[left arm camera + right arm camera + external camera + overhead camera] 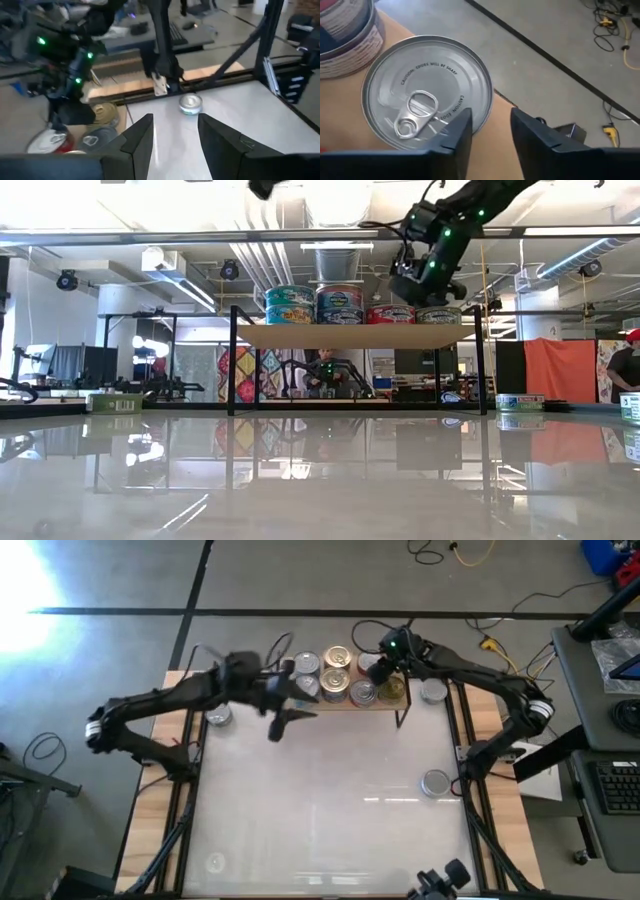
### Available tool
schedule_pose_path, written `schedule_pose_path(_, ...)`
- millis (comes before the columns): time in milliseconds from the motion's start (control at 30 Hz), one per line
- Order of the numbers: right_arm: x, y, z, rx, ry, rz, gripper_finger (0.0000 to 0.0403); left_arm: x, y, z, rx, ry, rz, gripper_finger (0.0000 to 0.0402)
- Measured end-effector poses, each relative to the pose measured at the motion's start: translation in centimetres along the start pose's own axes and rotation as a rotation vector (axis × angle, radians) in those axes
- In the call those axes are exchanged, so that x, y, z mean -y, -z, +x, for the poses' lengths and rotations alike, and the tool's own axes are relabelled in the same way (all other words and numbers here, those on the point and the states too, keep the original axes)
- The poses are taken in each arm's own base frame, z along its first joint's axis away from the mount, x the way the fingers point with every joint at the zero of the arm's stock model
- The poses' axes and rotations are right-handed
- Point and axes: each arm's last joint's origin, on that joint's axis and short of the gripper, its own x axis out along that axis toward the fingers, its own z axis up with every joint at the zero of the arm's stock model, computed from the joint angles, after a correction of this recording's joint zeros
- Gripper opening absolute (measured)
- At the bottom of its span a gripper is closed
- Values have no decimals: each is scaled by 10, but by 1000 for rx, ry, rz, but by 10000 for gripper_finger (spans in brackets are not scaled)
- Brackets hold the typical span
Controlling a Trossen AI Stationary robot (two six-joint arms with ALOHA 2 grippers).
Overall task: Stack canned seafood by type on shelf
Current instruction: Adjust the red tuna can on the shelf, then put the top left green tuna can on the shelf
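The light-wood shelf point(355, 336) stands at the table's far edge and carries several tins point(336, 670), some of them stacked point(290, 305). My right gripper point(491, 117) hovers over the shelf's right end, just beside a silver tin with a pull tab point(427, 92) that sits flat on the board. Its fingers are slightly apart with nothing between them. My left gripper point(282, 728) is raised over the table in front of the shelf's left end. It is open and holds nothing point(175, 120).
Loose tins stand on the white tabletop: one left of the shelf point(218, 717), one just right of it point(433, 690) and one near the right edge point(435, 782). The near half of the table point(320, 840) is bare. Black frame rails point(462, 740) run along both sides.
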Motion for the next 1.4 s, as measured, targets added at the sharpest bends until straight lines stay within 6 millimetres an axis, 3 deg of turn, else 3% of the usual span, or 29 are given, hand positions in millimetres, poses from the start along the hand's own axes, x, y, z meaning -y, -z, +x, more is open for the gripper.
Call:
schedule_pose_path(200, -5, -8, 6, -6, -70, -28, 72, 25, 15, -26, 49, -90, 32, 141)
schedule_pose_path(333, -7, -11, 10, -6, -96, -27, 51, 30, 18, -41, 77, -107, 21, 141)
schedule_pose_path(533, -8, -15, 7, 2, -102, -22, 42, 32, 17, -48, 84, -120, 7, 141)
schedule_pose_path(800, -14, -30, -35, 126, -144, -79, 99, 48, 13, -54, 143, -66, 49, 141)
schedule_pose_path(900, -25, -28, -65, 182, -191, -152, 124, 63, 24, -51, 142, -10, 84, 141)
schedule_pose_path(1000, -46, -16, -103, 224, -284, -194, 141, 77, 36, -51, 131, 48, 113, 141)
schedule_pose_path(1133, -87, 21, -146, 219, -382, -207, 143, 94, 58, -49, 87, 123, 100, 141)
schedule_pose_path(1300, -143, 82, -175, 105, -465, -228, 131, 120, 89, -41, 77, 222, 18, 141)
schedule_pose_path(1400, -165, 114, -189, 49, -498, -207, 128, 132, 107, -38, 15, 237, -74, 141)
